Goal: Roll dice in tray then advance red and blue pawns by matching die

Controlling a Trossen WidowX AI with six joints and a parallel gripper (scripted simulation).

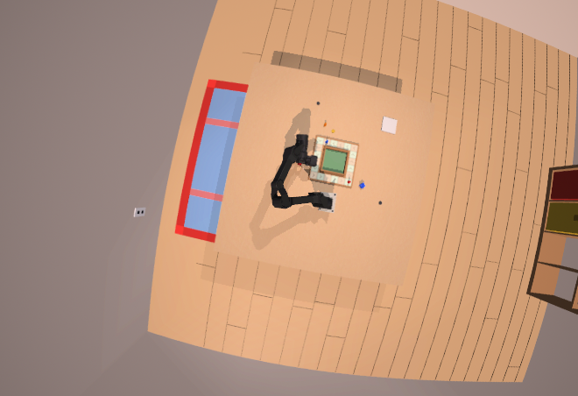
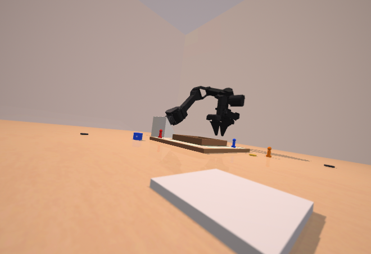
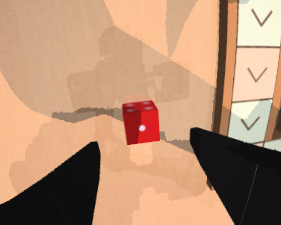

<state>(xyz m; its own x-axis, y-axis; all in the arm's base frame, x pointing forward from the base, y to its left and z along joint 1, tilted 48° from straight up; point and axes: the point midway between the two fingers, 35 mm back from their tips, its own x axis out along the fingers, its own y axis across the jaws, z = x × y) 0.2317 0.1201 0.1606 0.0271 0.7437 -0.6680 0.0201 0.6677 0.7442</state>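
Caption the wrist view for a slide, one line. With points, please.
Open end effector [image 2: 218, 135] [image 3: 144, 141] above the red die [image 3: 141, 123], the board's arrowed squares [image 3: 258, 74] at right.

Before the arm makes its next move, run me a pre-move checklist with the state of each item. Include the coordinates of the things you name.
1. Hand [image 2: 218, 135] [image 3: 144, 141] open with nothing held: ok, the fingers stand apart.
2. Red die [image 3: 141, 123] framed between the fingertips in the wrist view: ok.
3. Hand low enough to grip the red die: cannot tell; the exterior view does not show that die.
4. Both dice in the tray [image 1: 322, 160] [image 2: 187, 140]: not ok; the red one and the blue die [image 1: 362, 185] [image 2: 138, 136] lie outside it.
5. Red pawn [image 1: 348, 181] [image 2: 161, 134] and blue pawn [image 1: 326, 141] [image 2: 234, 143] upright on the board: ok.
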